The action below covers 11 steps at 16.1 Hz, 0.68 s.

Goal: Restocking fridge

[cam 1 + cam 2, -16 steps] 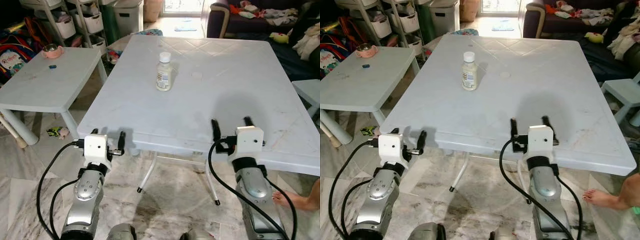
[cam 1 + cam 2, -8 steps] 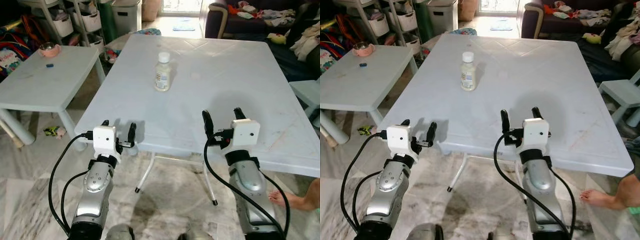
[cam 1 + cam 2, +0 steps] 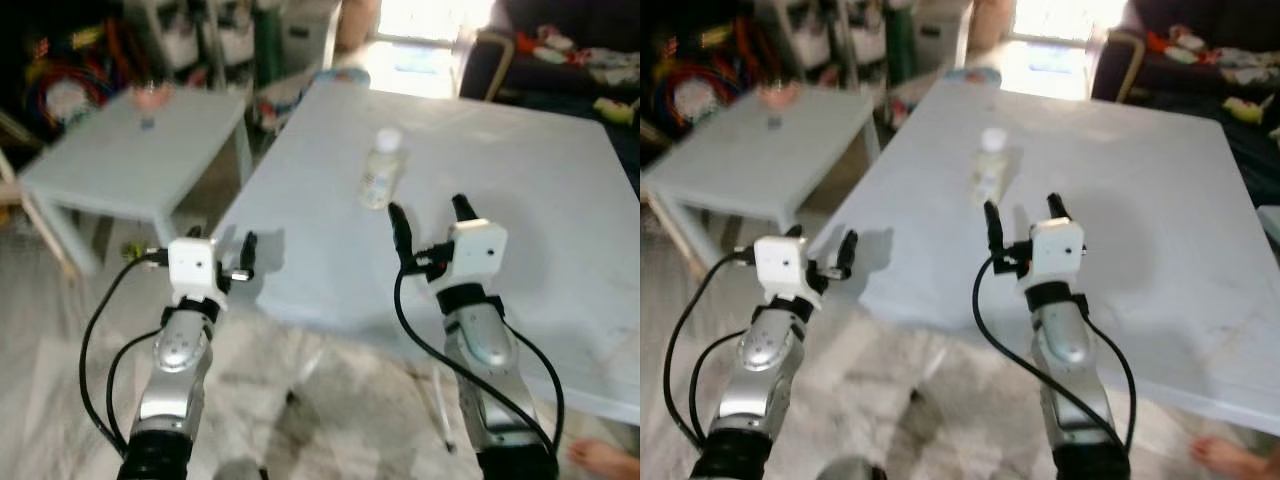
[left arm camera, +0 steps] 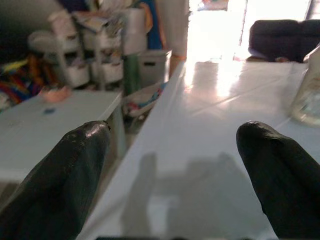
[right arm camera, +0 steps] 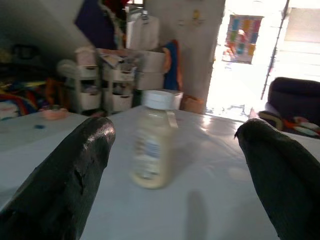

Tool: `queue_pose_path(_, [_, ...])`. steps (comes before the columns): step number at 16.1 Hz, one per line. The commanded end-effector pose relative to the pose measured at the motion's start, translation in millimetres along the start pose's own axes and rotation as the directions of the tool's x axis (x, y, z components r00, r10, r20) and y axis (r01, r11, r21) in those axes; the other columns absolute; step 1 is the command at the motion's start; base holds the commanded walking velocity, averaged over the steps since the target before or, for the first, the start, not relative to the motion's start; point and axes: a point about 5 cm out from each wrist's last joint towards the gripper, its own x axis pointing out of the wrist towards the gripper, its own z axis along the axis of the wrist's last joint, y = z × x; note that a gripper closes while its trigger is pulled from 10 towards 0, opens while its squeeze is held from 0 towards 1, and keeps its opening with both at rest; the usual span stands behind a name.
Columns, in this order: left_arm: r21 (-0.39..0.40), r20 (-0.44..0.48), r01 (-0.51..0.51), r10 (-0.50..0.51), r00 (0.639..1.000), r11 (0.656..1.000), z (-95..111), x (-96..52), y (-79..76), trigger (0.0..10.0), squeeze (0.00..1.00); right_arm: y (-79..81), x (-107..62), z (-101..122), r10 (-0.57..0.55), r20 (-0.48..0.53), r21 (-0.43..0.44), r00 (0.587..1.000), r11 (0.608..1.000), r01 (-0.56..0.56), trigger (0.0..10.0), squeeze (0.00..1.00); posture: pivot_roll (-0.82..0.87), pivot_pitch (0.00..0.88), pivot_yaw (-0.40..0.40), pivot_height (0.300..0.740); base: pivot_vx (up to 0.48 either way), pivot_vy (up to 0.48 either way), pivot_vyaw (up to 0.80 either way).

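Observation:
A small clear bottle [image 3: 381, 168] with a white cap and a paper label stands upright on the big white table [image 3: 545, 210], left of its middle. My right gripper [image 3: 427, 210] is open above the table, just short of the bottle and slightly to its right. In the right wrist view the bottle [image 5: 152, 140] stands ahead between the two black fingers [image 5: 75, 170], nearer one of them, untouched. My left gripper [image 3: 225, 243] is open at the table's near left corner, holding nothing. The left wrist view catches the bottle [image 4: 307, 95] at its edge. Both head views are blurred.
A low white side table [image 3: 130, 160] with a small pink bowl [image 3: 150, 95] stands to the left. Behind it are storage drawers and toys [image 3: 190, 30]. A dark sofa [image 3: 560, 40] sits at the back right. A person's bare foot [image 3: 605, 458] rests on the floor at the near right.
The camera has moved closer and turned left, and the picture is now blurred. Both arms have risen and reached forward; the right gripper is now close to the bottle. Both stay open.

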Motion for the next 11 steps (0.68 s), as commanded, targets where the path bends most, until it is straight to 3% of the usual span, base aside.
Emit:
queue_pose_path(1, [-0.005,0.022,0.035,-0.035,0.999,0.999,8.1,5.1,-10.1,10.0,0.0,-13.5,0.4,1.9,-0.04,0.005,-0.024,0.999,0.999,0.04,10.0,0.0,-0.07,0.0,0.016,0.74,0.36,0.0,0.0])
queue_pose_path(6, [-0.007,-0.005,0.056,-0.056,0.998,0.998,0.4,-3.3,-15.9,10.0,0.0,-12.7,-2.5,-0.6,-0.053,-0.005,-0.032,0.999,0.998,0.053,10.0,0.0,-0.07,0.0,0.03,0.74,0.0,0.0,0.0])
queue_pose_path(8, [-0.013,-0.009,0.062,-0.062,0.998,0.998,0.3,-2.7,-18.5,10.0,0.0,-7.6,3.3,4.6,-0.001,0.026,-0.085,1.0,0.996,0.004,10.0,0.0,-0.07,0.0,0.041,0.74,0.0,0.0,0.0])
queue_pose_path(11, [-0.01,-0.02,0.068,-0.069,0.997,0.998,-0.2,-4.3,-19.0,10.0,0.0,-13.3,12.8,9.3,-0.009,0.046,-0.084,0.999,0.996,0.013,10.0,0.0,-0.07,0.0,0.051,0.74,0.0,0.0,0.0])
